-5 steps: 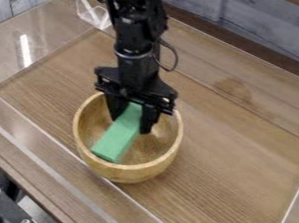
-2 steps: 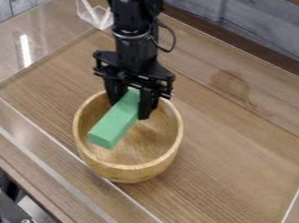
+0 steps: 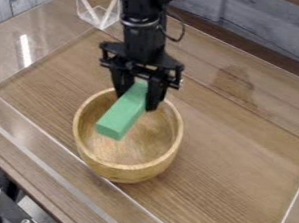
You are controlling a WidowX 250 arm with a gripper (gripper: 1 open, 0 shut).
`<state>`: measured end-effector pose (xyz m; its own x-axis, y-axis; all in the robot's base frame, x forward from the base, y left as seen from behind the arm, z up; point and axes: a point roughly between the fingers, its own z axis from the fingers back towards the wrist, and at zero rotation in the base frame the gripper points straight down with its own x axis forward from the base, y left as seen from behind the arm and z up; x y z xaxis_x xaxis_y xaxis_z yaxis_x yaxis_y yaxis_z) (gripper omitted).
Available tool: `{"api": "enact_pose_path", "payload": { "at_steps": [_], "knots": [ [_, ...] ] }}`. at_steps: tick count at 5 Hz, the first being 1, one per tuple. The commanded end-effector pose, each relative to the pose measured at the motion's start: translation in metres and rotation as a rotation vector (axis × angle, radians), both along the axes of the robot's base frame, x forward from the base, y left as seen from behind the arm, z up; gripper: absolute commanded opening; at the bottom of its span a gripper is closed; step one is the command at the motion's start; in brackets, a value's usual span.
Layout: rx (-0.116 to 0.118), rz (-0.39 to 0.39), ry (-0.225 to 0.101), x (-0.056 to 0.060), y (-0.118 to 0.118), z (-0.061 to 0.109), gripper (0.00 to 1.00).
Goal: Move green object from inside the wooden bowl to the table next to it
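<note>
Camera view, high and angled, looking down across the table [image 3: 250,144].

Nearest, at 6 o'clock: clear acrylic wall [image 3: 50,189] along the front edge, running from 9 down toward 5. Dark gear outside it in the bottom-left corner, too blurred to name.

Just behind, slightly below centre: bowl [image 3: 124,163], round, light tan, thick rim, sitting flat on the brown wood-grain top. Interior floor bare and visible at its 4 o'clock side.

Above the bowl: block [image 3: 125,114], bright green, flat and long, tilted. Upper end toward 1 o'clock, lower end toward 7 o'clock. Lower end hanging over the bowl's left half, clear of the bowl floor as far as can be told; contact with the rim not seen. Not on the table.

At the block's upper end: gripper [image 3: 140,83], black, pointing straight down, fingers clamped tight on the block, one dark finger [image 3: 158,92] showing on its right side. Block held up by that grip alone.

Beyond, toward 12 o'clock: black arm [image 3: 142,17] rising out of the top of the picture, black cable looped at its right.

Farthest: rear acrylic wall [image 3: 254,39] from 11 to 3 o'clock, grey planked surface behind it. Pale glare patch on the table at 10 o'clock.
</note>
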<state>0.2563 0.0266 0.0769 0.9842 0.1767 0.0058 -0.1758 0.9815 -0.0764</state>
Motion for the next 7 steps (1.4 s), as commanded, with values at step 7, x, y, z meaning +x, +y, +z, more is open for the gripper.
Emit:
{"api": "enact_pose_path", "payload": {
  "at_steps": [7],
  "knots": [
    [0.011,-0.081,-0.086,0.040,0.025,0.043,0.00]
  ]
}}
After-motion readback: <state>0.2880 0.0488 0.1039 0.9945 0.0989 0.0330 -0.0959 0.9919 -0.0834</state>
